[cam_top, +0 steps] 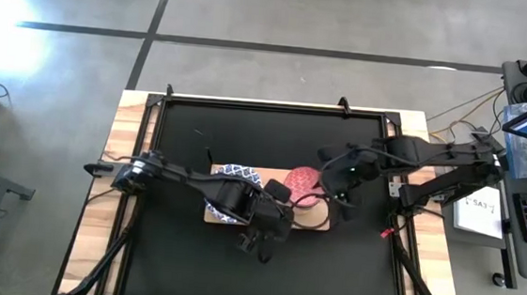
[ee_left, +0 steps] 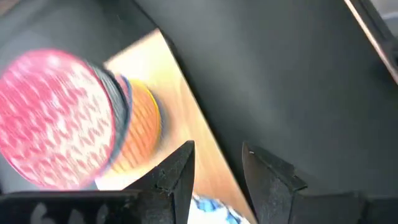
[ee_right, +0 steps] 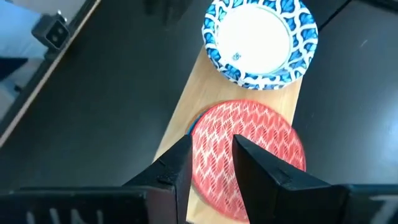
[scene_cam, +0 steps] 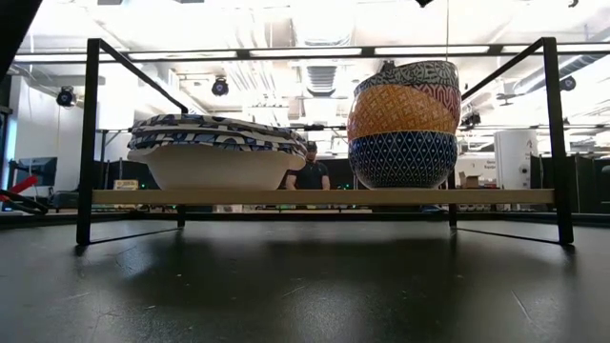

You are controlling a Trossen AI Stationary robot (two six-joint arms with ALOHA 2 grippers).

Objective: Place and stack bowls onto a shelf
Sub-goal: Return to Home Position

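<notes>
Right tool (ee_right: 212, 140) hangs empty, fingers apart, with the red bowl (ee_right: 255, 134) just ahead and below it, topping its stack on the shelf (ee_right: 180, 115). You'd lift up and back. Left tool (ee_left: 217, 152), also parted and empty, has that shelf just ahead.

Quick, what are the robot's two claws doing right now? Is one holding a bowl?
Left gripper: open, holding nothing.
Right gripper: open, holding nothing, above the red patterned bowl.
</notes>
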